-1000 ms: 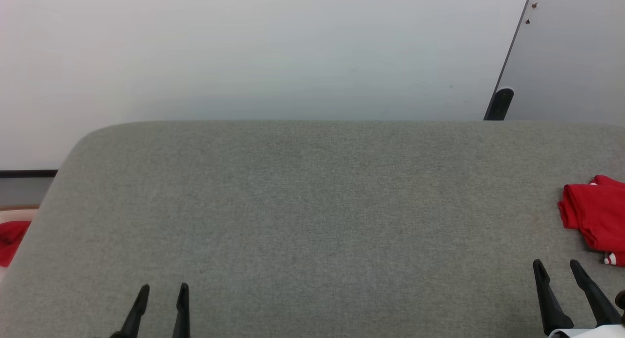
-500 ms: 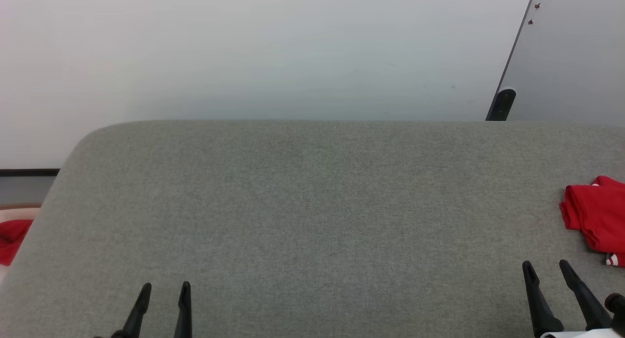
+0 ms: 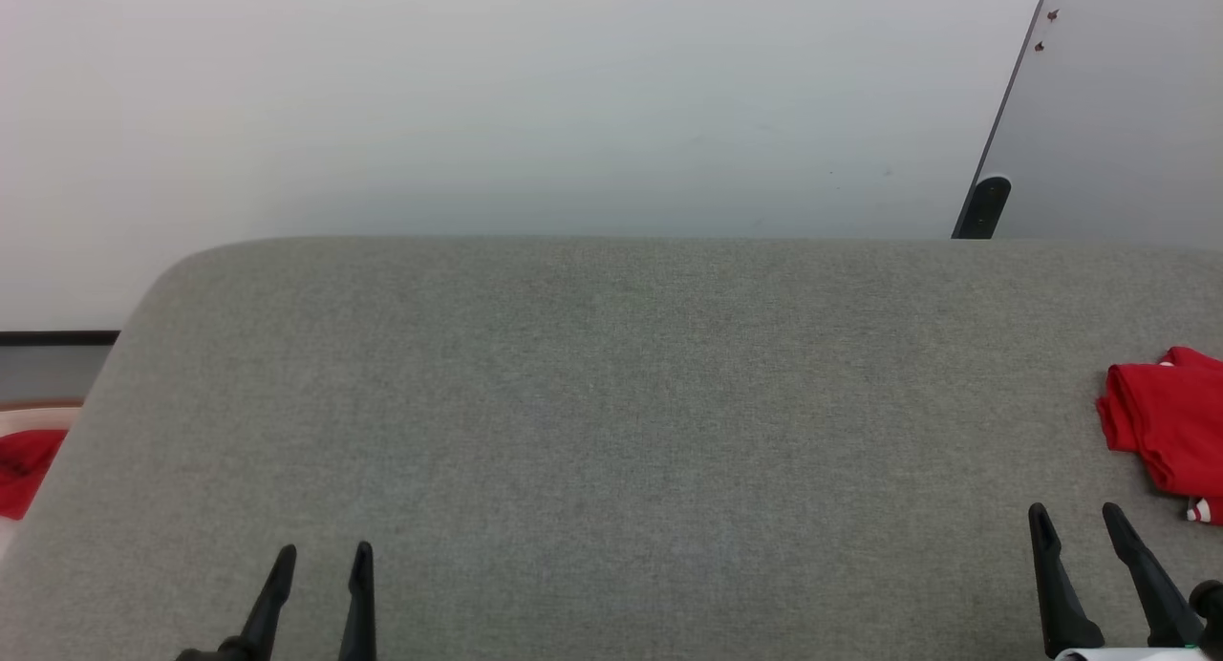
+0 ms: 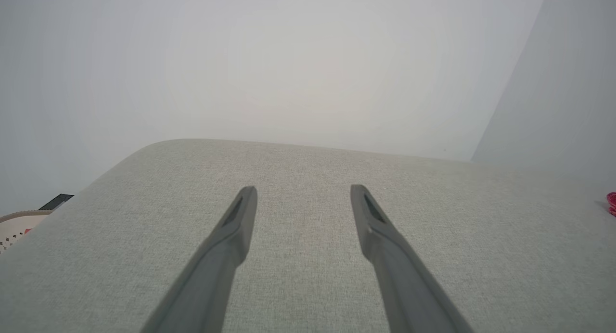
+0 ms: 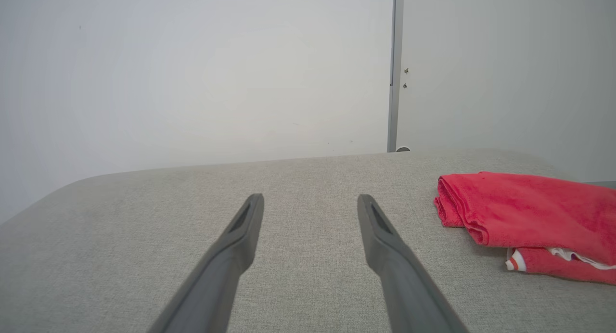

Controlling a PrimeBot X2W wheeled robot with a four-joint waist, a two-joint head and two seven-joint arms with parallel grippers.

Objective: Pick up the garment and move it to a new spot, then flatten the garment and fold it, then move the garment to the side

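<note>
Well, off the left edge of the grey fabric worktop (image 3: 611,384), at about 9 o'clock in the head view, a patch of red cloth (image 3: 24,465) lies on something pale, too cropped to make out. At 7 o'clock the left gripper (image 3: 324,549) hovers over bare worktop, its two dark fingers spread apart with nothing between them; its wrist view shows the same wide gap (image 4: 303,189). Behind the worktop, at 12 o'clock, stands a plain pale wall (image 3: 497,107), with a grey door (image 3: 1127,107) at 1 o'clock. At 5 o'clock the right gripper (image 3: 1074,510) is likewise spread wide and empty (image 5: 310,198). Just beyond it, at 3 o'clock and cut by the frame edge, the garment (image 3: 1170,432) rests on the worktop as a folded red bundle (image 5: 529,212), a white-and-red striped trim peeking out at its near edge, apart from the gripper.
</note>
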